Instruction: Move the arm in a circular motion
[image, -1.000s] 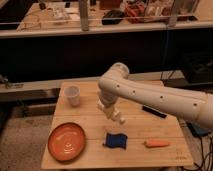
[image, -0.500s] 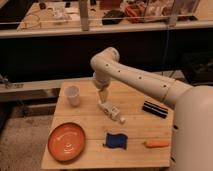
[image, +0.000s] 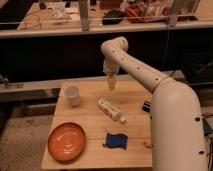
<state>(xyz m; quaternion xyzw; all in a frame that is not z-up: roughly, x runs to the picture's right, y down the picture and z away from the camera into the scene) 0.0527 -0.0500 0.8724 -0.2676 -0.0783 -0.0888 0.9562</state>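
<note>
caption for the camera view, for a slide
Large white tubular arm with its pale tapered gripper poised over the far side of the wooden table

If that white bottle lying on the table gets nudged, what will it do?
The white bottle lies on its side, so it would probably roll. It looks plastic, likely light. The gripper hangs over the table beyond it.

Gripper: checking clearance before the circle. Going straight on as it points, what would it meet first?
The gripper points down over the far side of the table, so probably bare wood behind the bottle; depth is unclear, so it could be the bottle.
</note>
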